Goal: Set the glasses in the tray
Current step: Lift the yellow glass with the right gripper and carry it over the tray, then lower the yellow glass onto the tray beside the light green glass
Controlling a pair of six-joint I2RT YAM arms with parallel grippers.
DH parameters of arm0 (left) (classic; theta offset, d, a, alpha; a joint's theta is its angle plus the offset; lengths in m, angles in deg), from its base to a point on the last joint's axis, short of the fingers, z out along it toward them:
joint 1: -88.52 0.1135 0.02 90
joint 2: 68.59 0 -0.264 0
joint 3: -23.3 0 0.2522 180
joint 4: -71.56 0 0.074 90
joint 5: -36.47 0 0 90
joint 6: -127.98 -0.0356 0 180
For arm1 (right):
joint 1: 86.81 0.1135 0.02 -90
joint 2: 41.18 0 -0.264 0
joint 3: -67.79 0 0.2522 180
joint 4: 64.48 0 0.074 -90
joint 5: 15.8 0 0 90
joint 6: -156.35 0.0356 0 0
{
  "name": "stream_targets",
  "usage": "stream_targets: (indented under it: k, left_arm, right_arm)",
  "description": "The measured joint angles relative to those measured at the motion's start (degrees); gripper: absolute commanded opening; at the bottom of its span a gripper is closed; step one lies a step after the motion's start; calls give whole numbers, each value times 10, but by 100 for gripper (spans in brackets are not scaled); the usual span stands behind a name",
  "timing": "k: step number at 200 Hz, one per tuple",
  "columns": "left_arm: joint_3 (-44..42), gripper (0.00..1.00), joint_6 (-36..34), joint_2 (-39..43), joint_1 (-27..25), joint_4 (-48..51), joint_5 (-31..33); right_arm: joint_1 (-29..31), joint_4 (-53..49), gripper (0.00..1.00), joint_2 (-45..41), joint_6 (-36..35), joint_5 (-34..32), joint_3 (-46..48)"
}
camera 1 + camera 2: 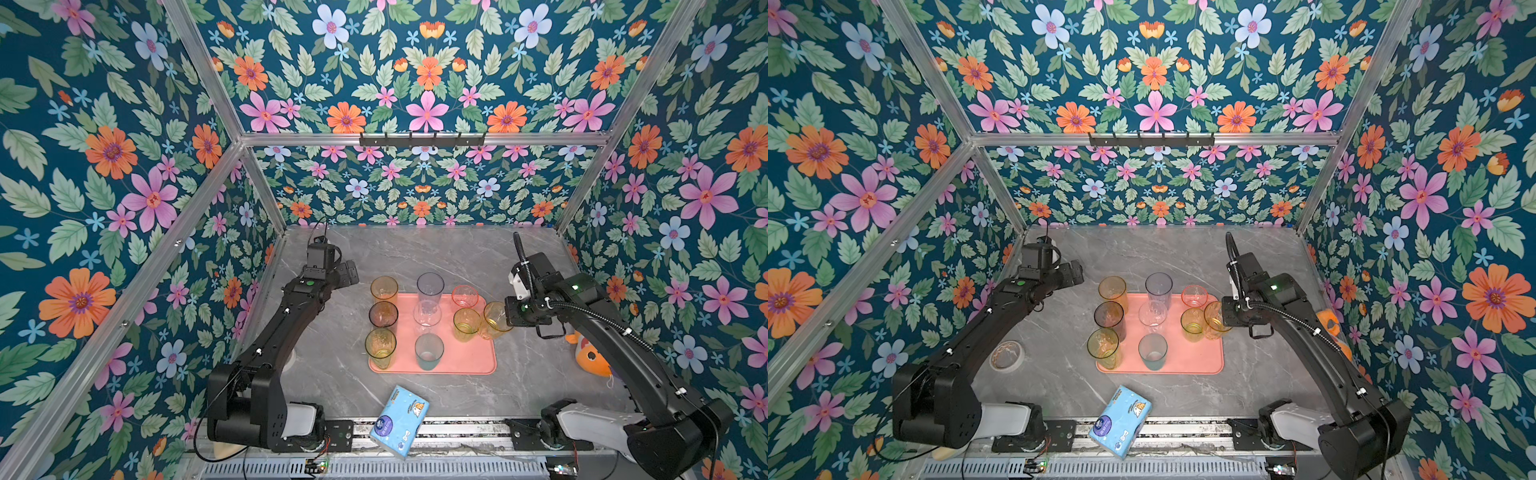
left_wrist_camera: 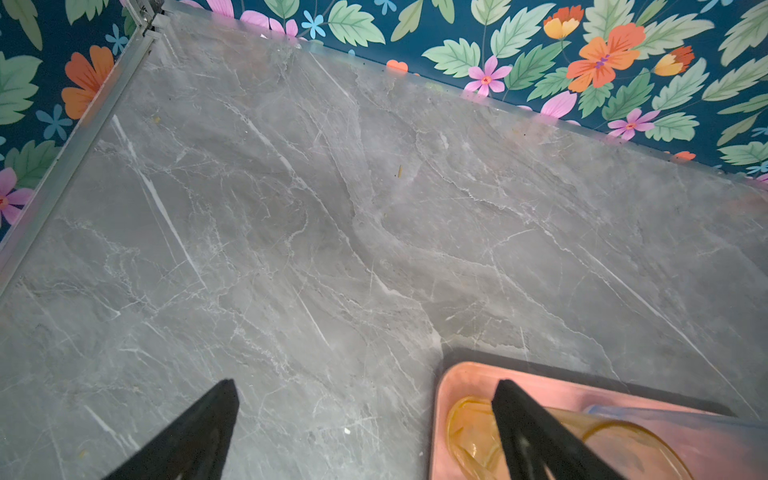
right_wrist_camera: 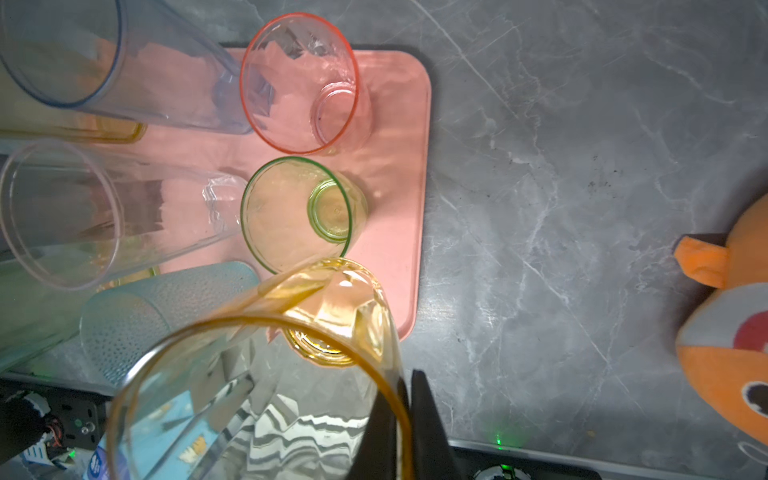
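Note:
The salmon-pink tray (image 1: 473, 357) (image 1: 1196, 359) lies mid-table with several tumblers standing on it: amber (image 1: 384, 289), grey-brown (image 1: 383, 313), yellow-green (image 1: 380, 347), teal (image 1: 429, 351), clear (image 1: 427, 313), blue-grey (image 1: 430, 286), pink (image 3: 299, 83) and green (image 3: 297, 212). My right gripper (image 3: 405, 415) is shut on the rim of a yellow glass (image 1: 494, 320) (image 3: 257, 374), which is tilted at the tray's right edge. My left gripper (image 2: 365, 386) is open and holds nothing. It is by the tray's far left corner (image 2: 457, 374), with one finger over the amber glass.
A blue tissue pack (image 1: 399, 419) lies at the table's front edge. An orange plush toy (image 1: 590, 353) (image 3: 731, 332) sits by the right wall under my right arm. A tape roll (image 1: 1007, 355) lies at the left under my left arm.

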Motion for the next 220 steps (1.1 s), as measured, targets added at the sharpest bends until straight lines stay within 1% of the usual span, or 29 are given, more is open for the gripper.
stream_targets:
  k: [33, 51, 95, 146, 220]
  left_arm:
    - [0, 98, 0, 0, 0, 0, 0]
    - [0, 98, 0, 0, 0, 0, 0]
    - [0, 98, 0, 0, 0, 0, 0]
    - [0, 98, 2, 0, 0, 0, -2]
    - [-4, 99, 4, 5, 0, 0, -2]
  right_arm:
    - [45, 0, 0, -17, 13, 6, 23]
    - [58, 2, 0, -25, 16, 16, 34]
    - [96, 8, 0, -40, 31, 15, 55]
    - [162, 27, 0, -34, 58, 2, 79]
    - [185, 71, 0, -28, 87, -30, 133]
